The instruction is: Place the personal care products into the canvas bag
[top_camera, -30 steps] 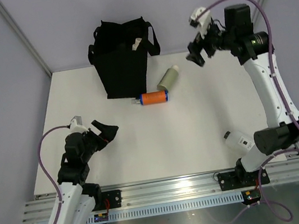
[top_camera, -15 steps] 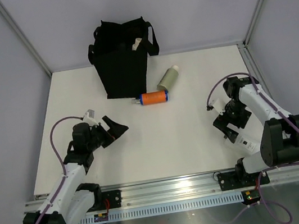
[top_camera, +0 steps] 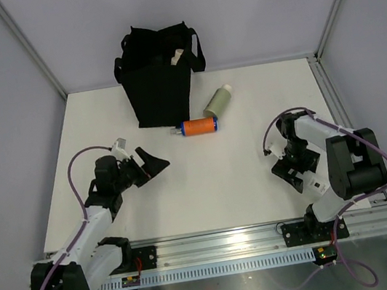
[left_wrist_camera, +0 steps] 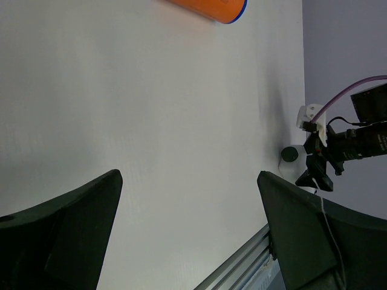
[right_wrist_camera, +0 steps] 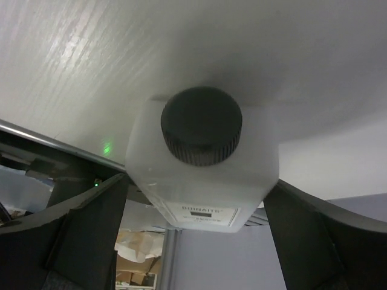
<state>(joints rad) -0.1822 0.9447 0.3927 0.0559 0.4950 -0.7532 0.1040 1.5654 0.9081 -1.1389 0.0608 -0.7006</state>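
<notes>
The black canvas bag (top_camera: 160, 84) stands at the back of the table, a cream item (top_camera: 177, 57) showing at its mouth. An orange bottle with blue ends (top_camera: 198, 126) and a sage green bottle (top_camera: 217, 101) lie just right of it. A white bottle (top_camera: 319, 185) with a black cap (right_wrist_camera: 201, 125) lies near the front right. My right gripper (top_camera: 296, 172) is open and low, its fingers (right_wrist_camera: 91, 232) straddling the white bottle's cap end (right_wrist_camera: 195, 181). My left gripper (top_camera: 149, 165) is open and empty (left_wrist_camera: 188, 176); its view shows the orange bottle (left_wrist_camera: 208, 7) far ahead.
The rail (top_camera: 223, 242) runs along the table's front edge, close in front of the white bottle. Grey walls and frame posts (top_camera: 337, 4) bound the table. The right arm (left_wrist_camera: 357, 136) shows at the left wrist view's right edge.
The right arm swung down from high at the back to the front right and lowered its open jaws over the white bottle. The left gripper shifted slightly right.
</notes>
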